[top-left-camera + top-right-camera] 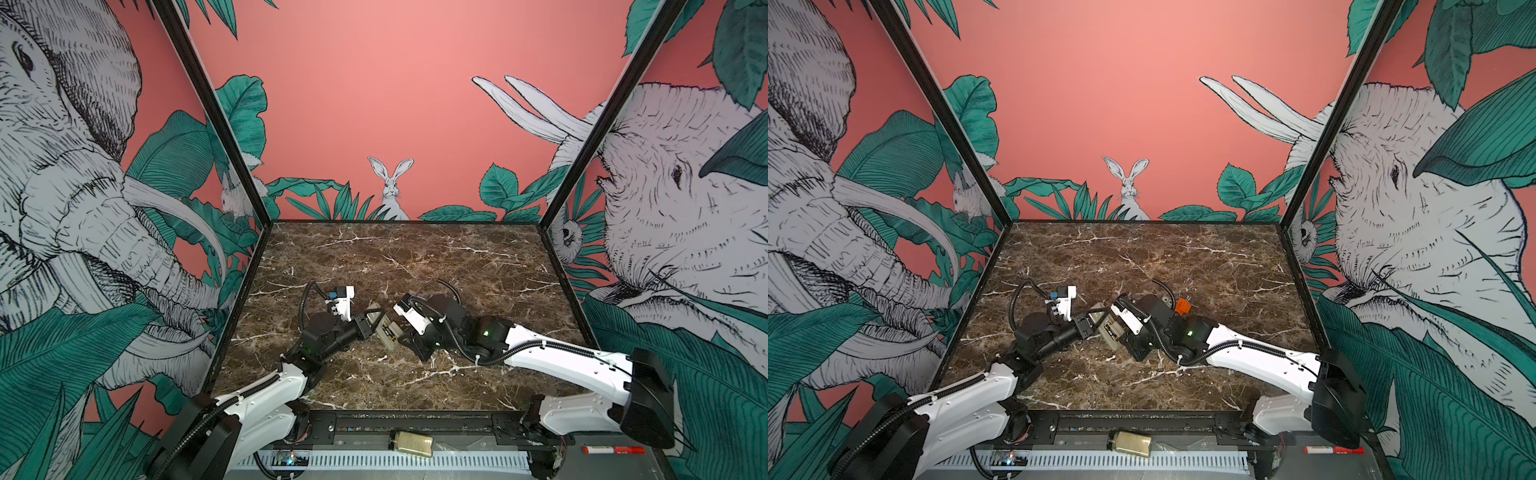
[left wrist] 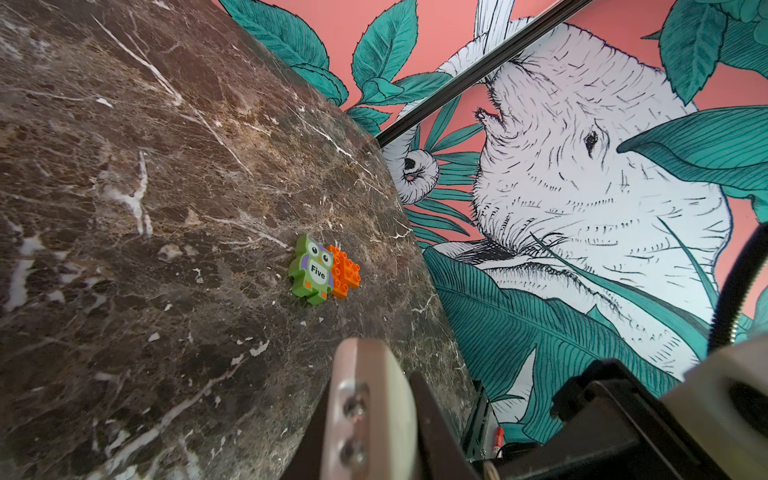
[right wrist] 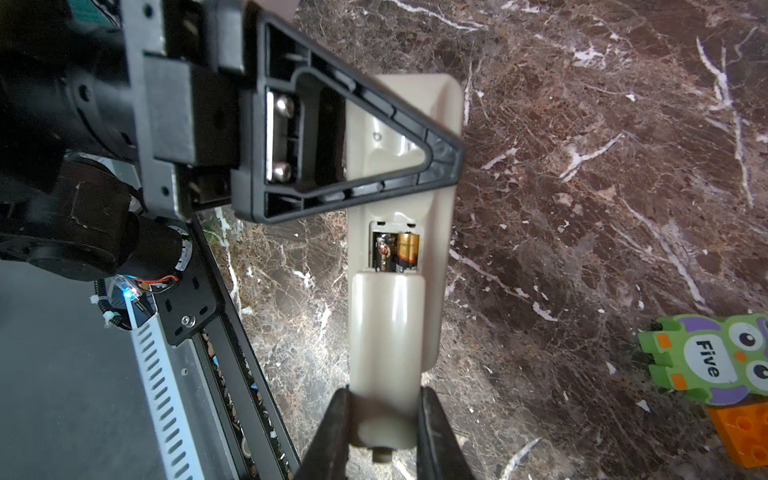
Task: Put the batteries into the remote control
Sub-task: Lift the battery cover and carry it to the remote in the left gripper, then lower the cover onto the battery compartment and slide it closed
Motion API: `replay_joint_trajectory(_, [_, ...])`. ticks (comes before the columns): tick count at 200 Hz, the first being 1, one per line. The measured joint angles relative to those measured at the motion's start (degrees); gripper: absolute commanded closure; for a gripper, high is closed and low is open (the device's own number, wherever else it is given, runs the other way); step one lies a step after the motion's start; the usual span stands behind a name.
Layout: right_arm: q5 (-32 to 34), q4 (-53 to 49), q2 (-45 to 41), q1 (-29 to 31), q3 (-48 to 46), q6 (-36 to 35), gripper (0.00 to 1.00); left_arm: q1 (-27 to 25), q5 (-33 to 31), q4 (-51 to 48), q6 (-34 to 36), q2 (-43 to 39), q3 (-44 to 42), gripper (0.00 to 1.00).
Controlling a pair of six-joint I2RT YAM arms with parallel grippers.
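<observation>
The remote control [image 1: 375, 314] [image 1: 1100, 314] is held off the marble between both arms, its pale back towards the right wrist camera. The left gripper [image 1: 366, 323] [image 2: 370, 436] is shut on one end of it; that gripper's black triangular finger [image 3: 440, 158] lies across the remote's back [image 3: 442, 232]. Two batteries [image 3: 395, 251], one black and one copper-topped, lie side by side in the recess, half hidden. A pale battery cover [image 3: 386, 324] overlaps the recess and sticks out past the remote's end. The right gripper [image 3: 384, 419] [image 1: 401, 334] is shut on that cover.
A green owl piece marked "Five" [image 2: 311, 270] [image 3: 706, 361] and an orange brick [image 2: 345, 270] [image 1: 1183, 306] lie on the marble behind the right arm. A yellowish jar [image 1: 411, 444] and a red marker [image 1: 613, 450] lie beyond the front rail. Printed walls enclose three sides.
</observation>
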Motion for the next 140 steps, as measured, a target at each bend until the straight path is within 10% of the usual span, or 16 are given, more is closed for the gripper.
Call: replay_joint_trajectory(140, [3.3, -3.6, 5.3, 0.9, 4.6, 0.4, 0.97, 0.0, -0.5, 0.0, -0.1, 0.0, 0.0, 1.0])
